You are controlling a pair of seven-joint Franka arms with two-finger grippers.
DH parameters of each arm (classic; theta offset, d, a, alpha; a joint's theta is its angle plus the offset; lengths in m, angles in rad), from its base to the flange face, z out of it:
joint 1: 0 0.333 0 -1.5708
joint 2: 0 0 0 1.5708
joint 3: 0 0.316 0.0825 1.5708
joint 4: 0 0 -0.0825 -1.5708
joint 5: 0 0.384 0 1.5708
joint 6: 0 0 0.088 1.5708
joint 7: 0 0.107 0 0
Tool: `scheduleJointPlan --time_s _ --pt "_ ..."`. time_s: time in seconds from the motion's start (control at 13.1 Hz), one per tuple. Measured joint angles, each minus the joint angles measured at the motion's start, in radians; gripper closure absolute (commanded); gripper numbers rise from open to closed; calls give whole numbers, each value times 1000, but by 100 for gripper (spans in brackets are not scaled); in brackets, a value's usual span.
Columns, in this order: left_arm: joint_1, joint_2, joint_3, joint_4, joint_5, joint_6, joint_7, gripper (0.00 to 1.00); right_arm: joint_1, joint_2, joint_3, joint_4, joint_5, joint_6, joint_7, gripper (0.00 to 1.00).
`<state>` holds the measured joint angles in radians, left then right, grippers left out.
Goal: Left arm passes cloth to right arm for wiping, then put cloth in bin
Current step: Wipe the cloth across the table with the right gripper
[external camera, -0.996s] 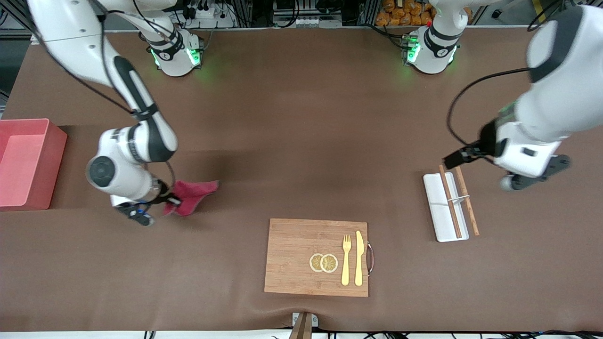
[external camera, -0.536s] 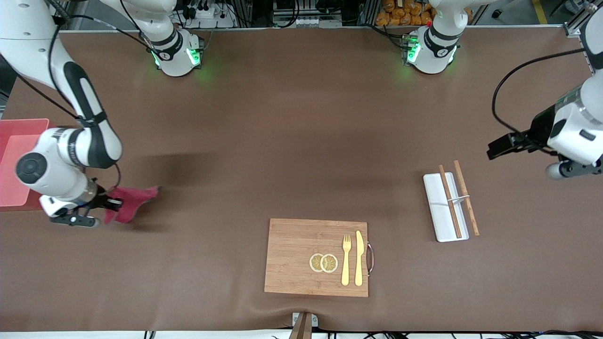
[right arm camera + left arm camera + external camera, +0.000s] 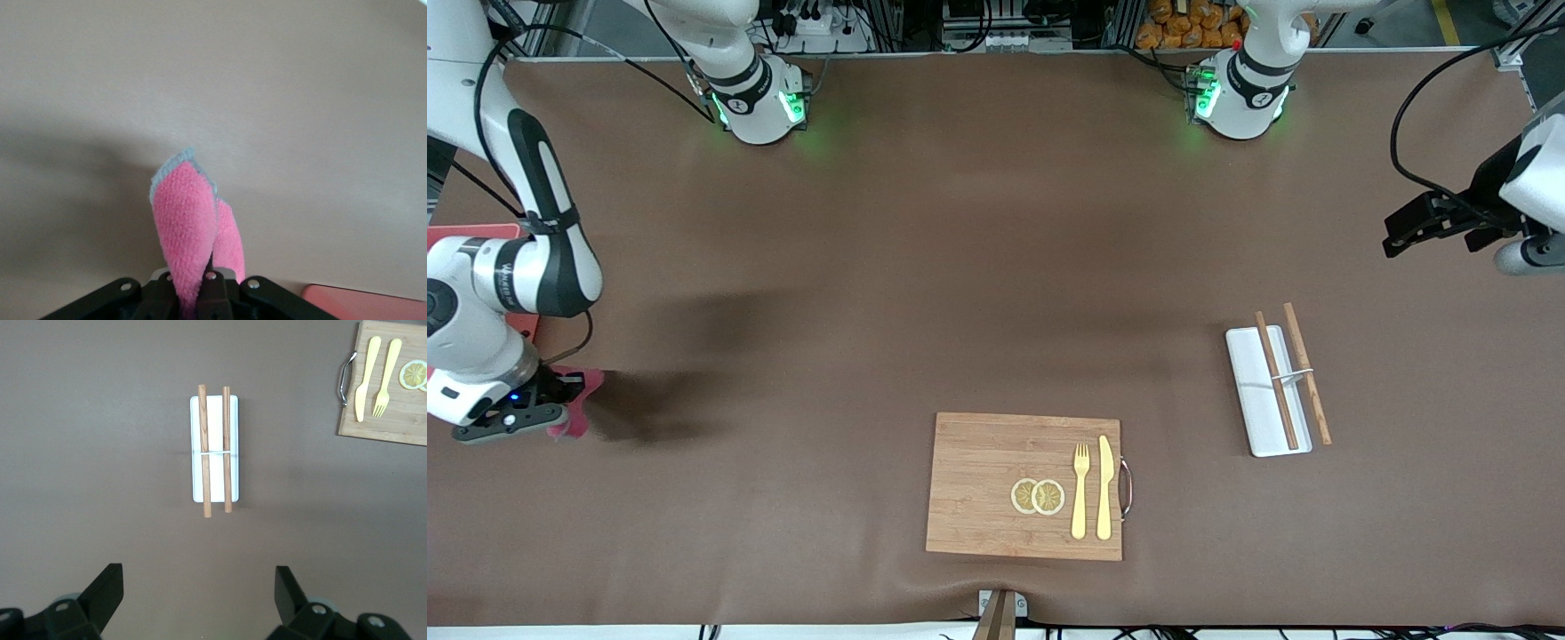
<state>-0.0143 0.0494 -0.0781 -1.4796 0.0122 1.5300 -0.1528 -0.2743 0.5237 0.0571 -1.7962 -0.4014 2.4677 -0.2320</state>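
Carrying the cloth (image 3: 574, 411) closer to the bin (image 3: 480, 233) than a second ago, right gripper (image 3: 560, 391) clamped on it, bin mostly hidden by arm. Raised farther from the white tray (image 3: 1249, 391), left gripper (image 3: 199, 593) with jaws apart.

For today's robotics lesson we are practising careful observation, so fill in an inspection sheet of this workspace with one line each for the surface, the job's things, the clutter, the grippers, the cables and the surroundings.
Surface: brown table; nothing spilled seen.
Job's things: cloth hangs from the right gripper; bin at the right arm's end, mostly hidden by that arm.
Clutter: cutting board with gold fork, knife and lemon slices; white tray with two wooden sticks across it.
Grippers: right gripper shut on the cloth beside the bin; left gripper open, high over the table near the white tray.
Cables: black cable loops along the left arm.
Surroundings: arm bases lit green.
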Motion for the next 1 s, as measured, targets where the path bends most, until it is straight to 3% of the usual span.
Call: scheduleJointPlan --time_s 0.46,0.77,1.0 --pt "-16 1 -1 -14 0 0 3 0 208 88 34 -27 1 31 569 100" --pt "-14 1 1 -14 -1 0 3 0 229 78 164 -19 205 -60 733 100" --pt "-13 2 3 -16 -1 0 3 0 231 46 247 6 305 -126 818 100"
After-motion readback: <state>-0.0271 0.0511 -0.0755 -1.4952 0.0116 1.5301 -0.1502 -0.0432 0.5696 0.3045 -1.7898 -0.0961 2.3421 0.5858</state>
